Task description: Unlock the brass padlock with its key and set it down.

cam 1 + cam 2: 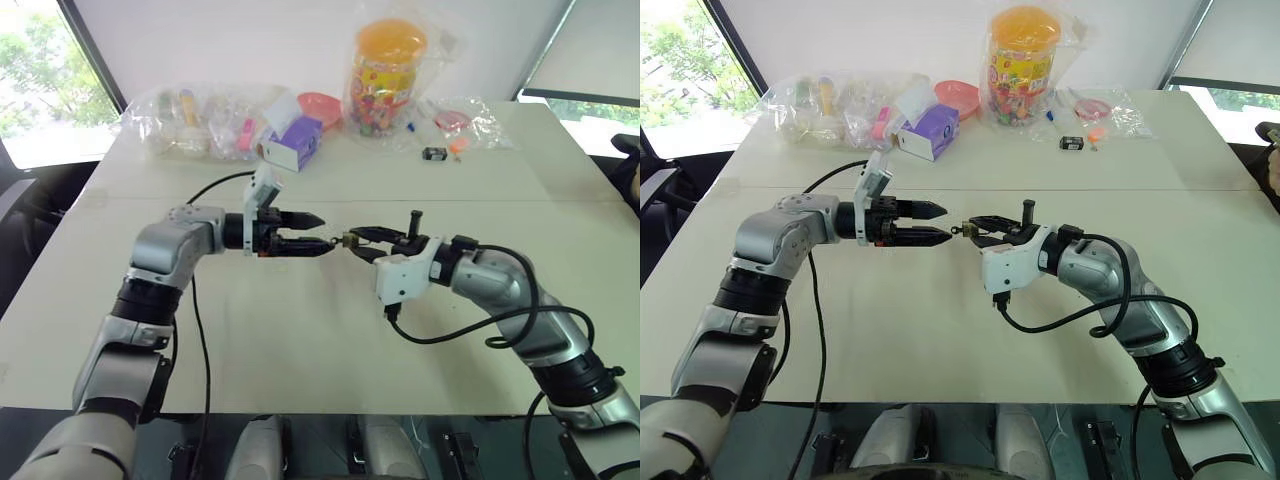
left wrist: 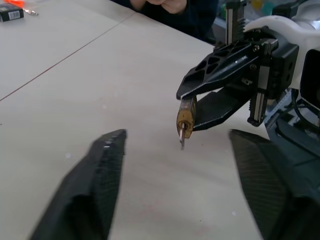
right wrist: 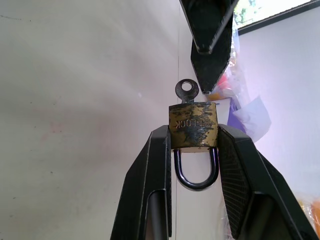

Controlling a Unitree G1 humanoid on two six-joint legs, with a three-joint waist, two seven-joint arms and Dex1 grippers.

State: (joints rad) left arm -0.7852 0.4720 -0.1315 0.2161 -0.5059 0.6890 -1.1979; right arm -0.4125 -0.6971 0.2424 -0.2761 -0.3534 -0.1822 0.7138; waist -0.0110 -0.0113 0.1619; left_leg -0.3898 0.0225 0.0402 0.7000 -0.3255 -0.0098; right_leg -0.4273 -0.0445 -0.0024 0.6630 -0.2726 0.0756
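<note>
Held above the pale beige table (image 1: 300, 330), between the two arms: the small brass padlock (image 3: 193, 125) with worn yellow-gold body and thin silvery shackle (image 3: 196, 172). Clamped by its two sides in the right gripper (image 3: 194, 135), whose black fingers (image 3: 152, 170) press against the lock body, shackle loop pointing back toward the wrist. Shackle legs entering the body, so apparently closed (hard to say for sure). Small dark key (image 3: 186, 91) with round holed head standing in the keyhole end, pointing away from the right gripper, toward the left one.

Left gripper (image 1: 318, 233) aimed at the padlock from the opposite side, tip to tip with the right one, fingers parted by a moderate gap and holding nothing. Its black fingers (image 2: 95, 175) seen on both sides of the key in the left wrist view, not touching it; close to the key, but apart.

At the far edge of the table, well apart from the grippers: a clear plastic jar (image 1: 385, 75) with orange lid and colourful contents, a purple and white box (image 1: 293, 143), a red-pink bowl (image 1: 322, 104), some transparent plastic bags (image 1: 190, 120) with small items, and a small black object (image 1: 434, 153) beside an orange piece (image 1: 456, 146).

Black cable (image 1: 470, 325) looping from the right wrist.
</note>
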